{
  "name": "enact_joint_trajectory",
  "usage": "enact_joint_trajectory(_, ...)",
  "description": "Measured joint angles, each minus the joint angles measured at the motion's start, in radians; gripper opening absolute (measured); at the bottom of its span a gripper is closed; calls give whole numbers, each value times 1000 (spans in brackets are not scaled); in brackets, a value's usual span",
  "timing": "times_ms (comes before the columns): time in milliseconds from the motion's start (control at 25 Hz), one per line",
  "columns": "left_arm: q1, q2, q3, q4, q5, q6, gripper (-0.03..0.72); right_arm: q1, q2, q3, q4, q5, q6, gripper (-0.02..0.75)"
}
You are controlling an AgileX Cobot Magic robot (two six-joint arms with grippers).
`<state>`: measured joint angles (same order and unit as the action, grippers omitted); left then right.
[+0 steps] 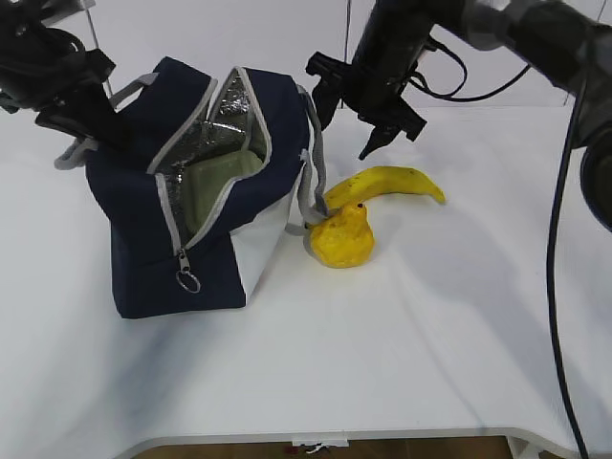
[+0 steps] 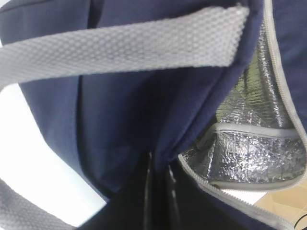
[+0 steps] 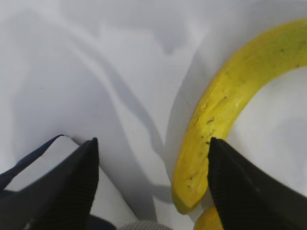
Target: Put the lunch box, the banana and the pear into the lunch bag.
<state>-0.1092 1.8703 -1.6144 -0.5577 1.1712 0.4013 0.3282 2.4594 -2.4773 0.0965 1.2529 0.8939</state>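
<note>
Right jaws wide above the banana [image 1: 387, 184], left jaws pinched shut on the lunch bag [image 1: 143, 134] fabric.

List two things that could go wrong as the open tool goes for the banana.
1. The banana rests against the pear, so lifting it may roll the pear away.
2. The right tool is off-centre near the banana's end, so a grasp may slip.
</note>
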Motion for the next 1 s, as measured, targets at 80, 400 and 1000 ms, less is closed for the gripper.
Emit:
enact_joint_trajectory(80,0,0,0,3,0,0,-7,0,7,0,3,0,9,561)
enact_joint_trajectory(400,0,0,0,3,0,0,-7,0,13,0,4,0,35,561)
enact_joint_trajectory(1000,0,0,0,9,0,0,-7,0,13,83,-19,-3,32,561)
